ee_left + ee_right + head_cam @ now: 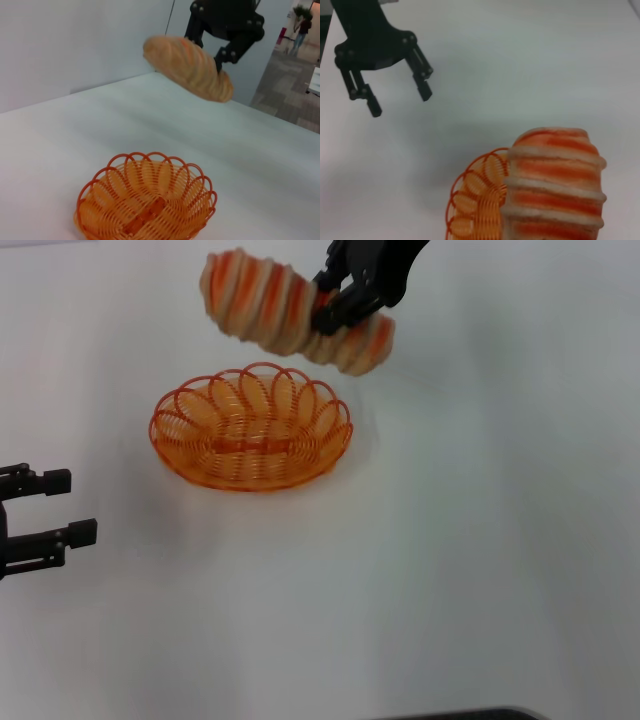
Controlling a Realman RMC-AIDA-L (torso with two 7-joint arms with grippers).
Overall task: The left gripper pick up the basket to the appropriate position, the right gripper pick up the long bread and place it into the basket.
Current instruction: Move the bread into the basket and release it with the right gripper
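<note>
Nothing else on the white table [480, 570] near the work; no obstacle between loaf and basket. In the left wrist view, grey wall behind the table and, at upper right of the frame, a carpeted floor [292, 95] beyond.

Long bread [290, 310] held in the air at upper centre of the head view, tilted, higher end toward frame left, ridged segments striped orange-red and pale tan. Clamped toward its right end by the right gripper [335, 302], jaws closed on it. Hangs above and just behind the far rim of the basket, clear of it.

Basket [250, 428] resting on the table in centre-left of the head view, oval, orange wire, looped scalloped rim, nothing inside.

Left gripper [60, 508] at the left edge, lower left of the basket, well apart from it, jaws spread wide, holding nothing.
</note>
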